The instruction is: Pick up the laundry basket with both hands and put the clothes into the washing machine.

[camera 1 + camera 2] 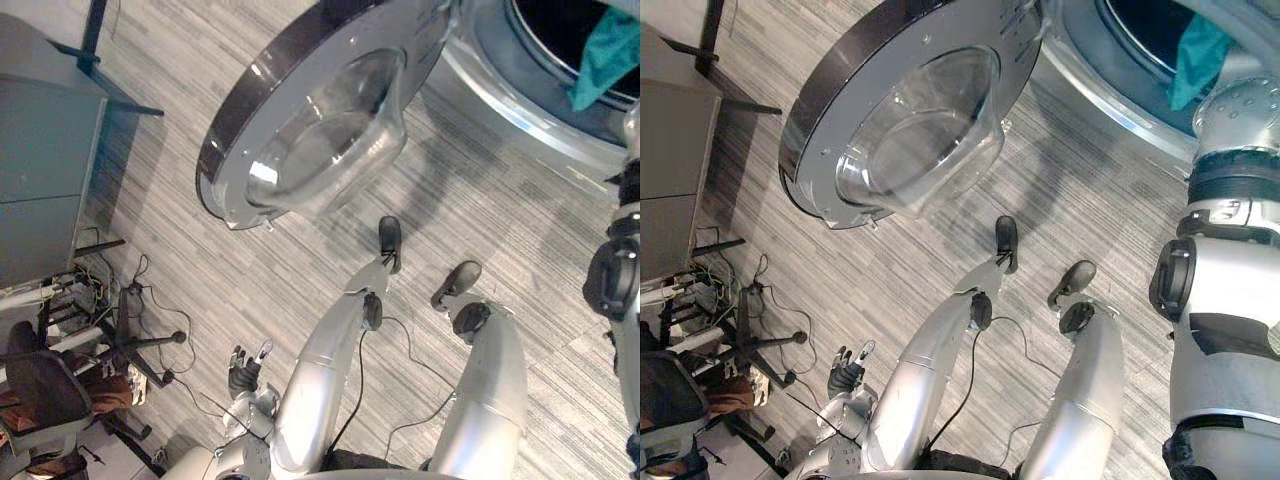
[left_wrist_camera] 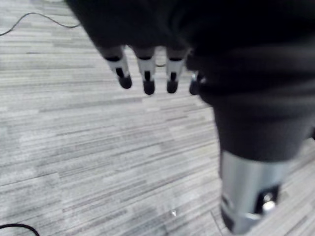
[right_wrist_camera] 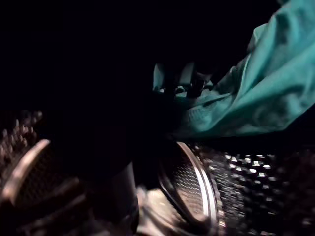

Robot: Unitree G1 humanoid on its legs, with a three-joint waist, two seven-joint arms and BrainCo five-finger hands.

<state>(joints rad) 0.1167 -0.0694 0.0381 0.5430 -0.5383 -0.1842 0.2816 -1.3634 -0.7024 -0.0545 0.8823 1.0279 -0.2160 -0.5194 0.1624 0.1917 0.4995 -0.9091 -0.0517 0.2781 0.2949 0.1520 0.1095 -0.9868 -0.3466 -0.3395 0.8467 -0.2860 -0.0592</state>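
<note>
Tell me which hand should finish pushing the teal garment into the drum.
Right. The right hand is inside the drum, its fingers open beside the teal garment. The left hand hangs open low over the floor, far from the washing machine.

The teal cloth [image 1: 607,55] in the washing machine [image 1: 520,95] is cut off at the edge.
</note>
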